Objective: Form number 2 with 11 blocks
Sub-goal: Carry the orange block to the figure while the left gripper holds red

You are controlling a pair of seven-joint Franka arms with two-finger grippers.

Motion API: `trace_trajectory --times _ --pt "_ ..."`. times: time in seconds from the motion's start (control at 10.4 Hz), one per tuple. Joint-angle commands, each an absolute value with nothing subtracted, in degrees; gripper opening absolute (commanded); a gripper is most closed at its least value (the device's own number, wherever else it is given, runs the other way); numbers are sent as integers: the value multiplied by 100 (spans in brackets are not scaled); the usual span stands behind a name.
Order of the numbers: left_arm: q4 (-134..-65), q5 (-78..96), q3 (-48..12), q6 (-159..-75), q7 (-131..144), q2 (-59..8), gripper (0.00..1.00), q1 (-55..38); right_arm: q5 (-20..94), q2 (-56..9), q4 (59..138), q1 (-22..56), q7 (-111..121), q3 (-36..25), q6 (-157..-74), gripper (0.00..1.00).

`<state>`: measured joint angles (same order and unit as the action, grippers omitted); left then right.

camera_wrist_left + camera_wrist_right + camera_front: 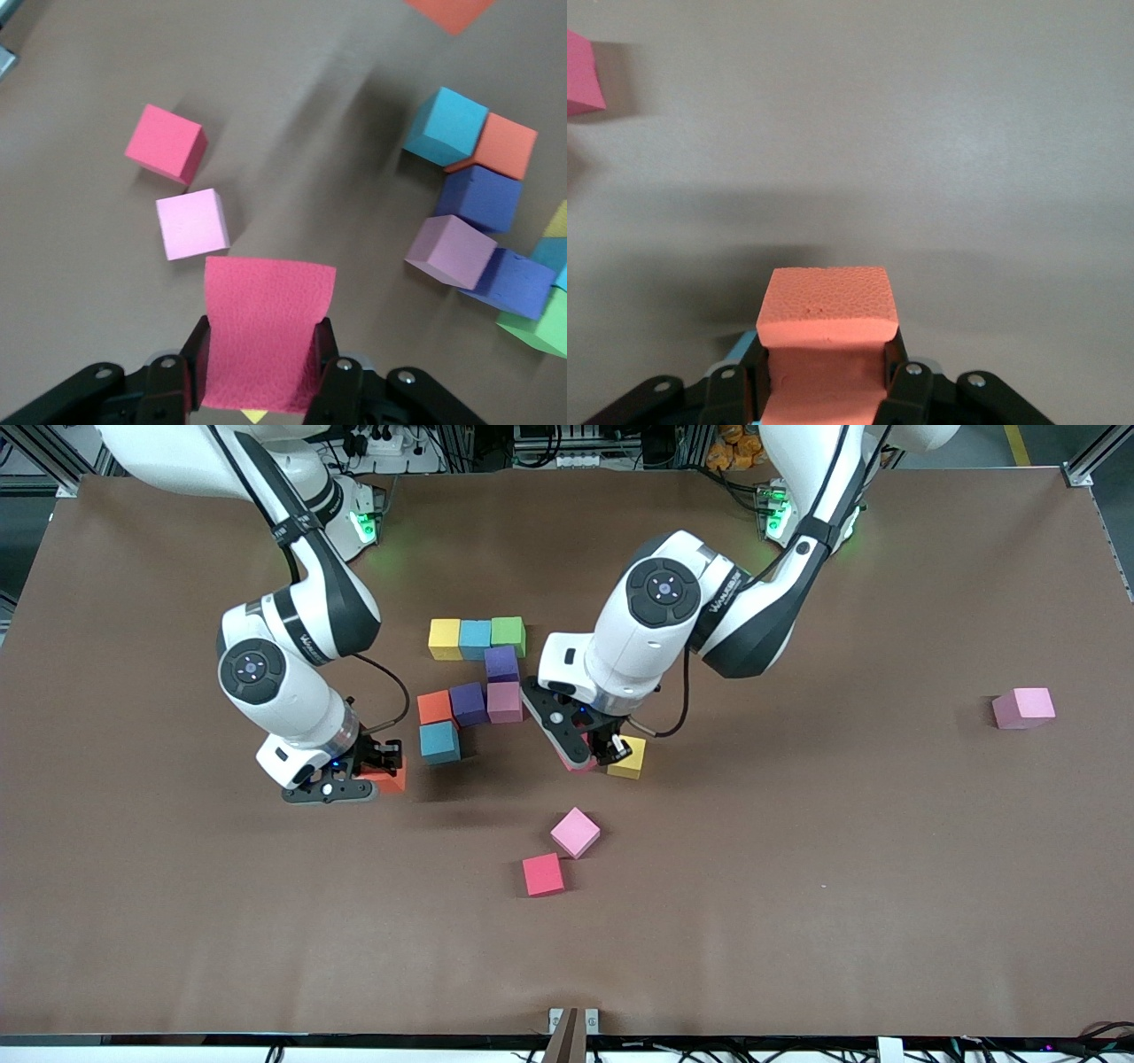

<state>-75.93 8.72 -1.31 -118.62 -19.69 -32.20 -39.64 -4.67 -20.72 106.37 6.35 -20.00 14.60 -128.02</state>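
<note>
Front view: right gripper (pixel 376 772) is clamping an orange block (pixel 387 779) just beside the teal block (pixel 439 742) at the near end of the partly built number 2 (pixel 474 673), toward the right arm's end of the table. Left gripper (pixel 595 755) is squeezing a red-pink block (pixel 266 332) next to a loose yellow block (pixel 630 759). Pink block (pixel 575 832) and red block (pixel 543 874) are lying nearer the camera, and another pink block (pixel 1024 708) is sitting well apart toward the left arm's end.

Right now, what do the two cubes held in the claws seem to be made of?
Red cube in the left claw: probably soft foam, matte, with a finely pebbled skin. Orange cube in the right claw: likely the same foam, with a grainy, dull surface and slightly rounded edges.
</note>
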Motion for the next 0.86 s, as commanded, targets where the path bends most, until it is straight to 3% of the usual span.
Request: trace_trajectory --times 0.0,0.38,0.77 --pt "-7813 984 -272 -11795 -2144 -2989 0 -3946 -404 -2564 10135 781 -2162 1459 -12700 0" --pt "-7857 905 -395 -11743 -2127 -2936 0 -3990 -614 -3505 9230 1378 -2127 1117 -12683 0" --pt "-7875 896 -501 -11461 -2153 -2901 1 -4025 -1248 -3814 9202 1670 -2180 1028 -12630 0"
